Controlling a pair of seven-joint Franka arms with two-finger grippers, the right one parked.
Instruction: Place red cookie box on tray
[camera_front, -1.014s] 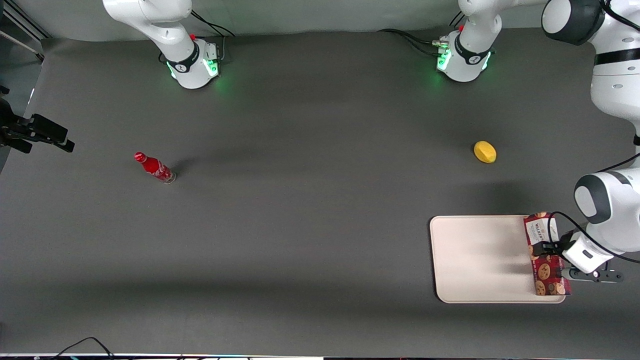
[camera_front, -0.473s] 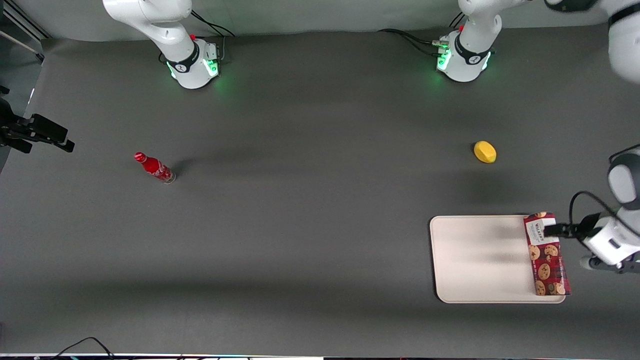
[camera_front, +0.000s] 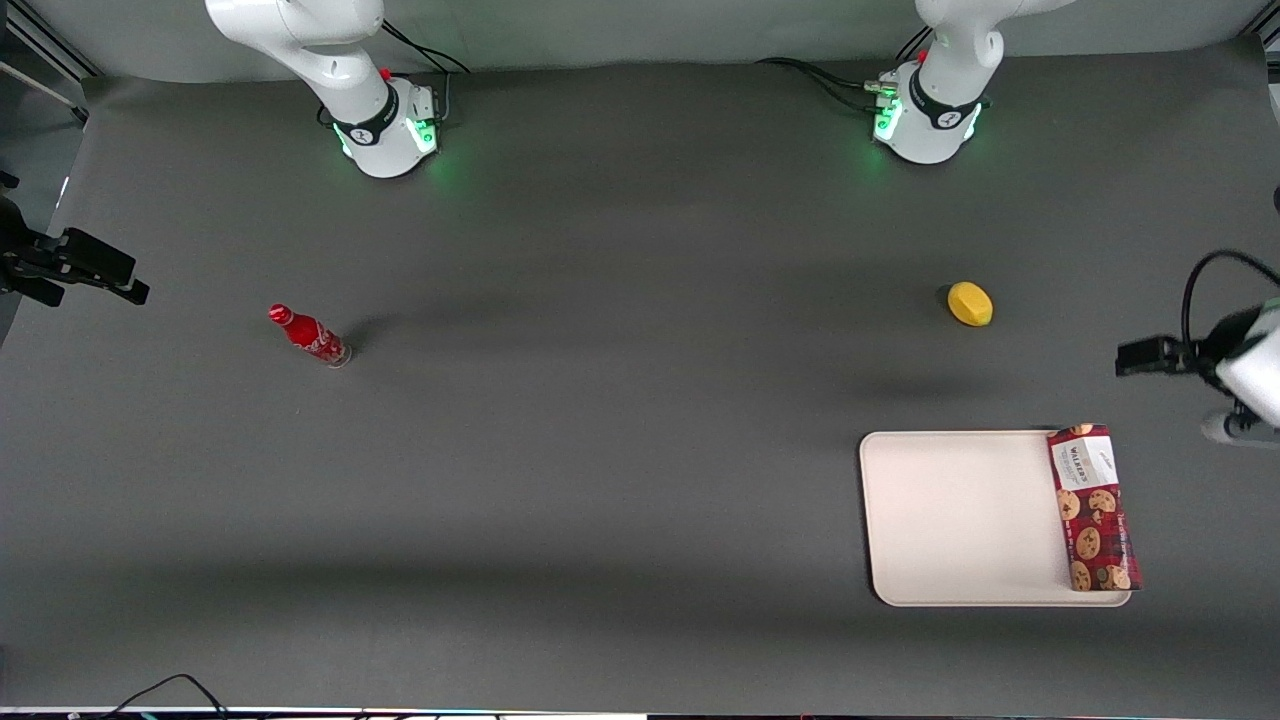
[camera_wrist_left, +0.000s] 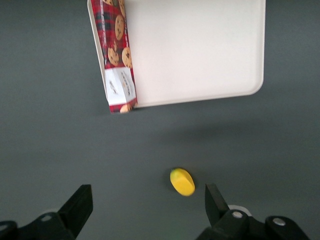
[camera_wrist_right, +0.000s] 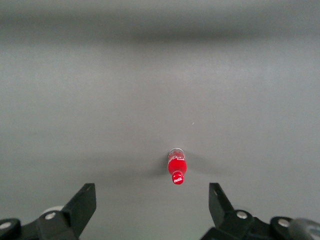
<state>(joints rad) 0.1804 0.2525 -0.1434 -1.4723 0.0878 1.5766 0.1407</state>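
The gripper (camera_front: 1140, 356) hangs above the table with fingers (camera_wrist_left: 79, 206) spread wide, holding nothing. The red cookie box (camera_front: 1092, 508) lies flat along the edge of the tray (camera_front: 960, 515), well apart from the fingertips, apparently overhanging the rim slightly. A yellow lemon-like object (camera_wrist_left: 182, 181) lies between the fingers, below.
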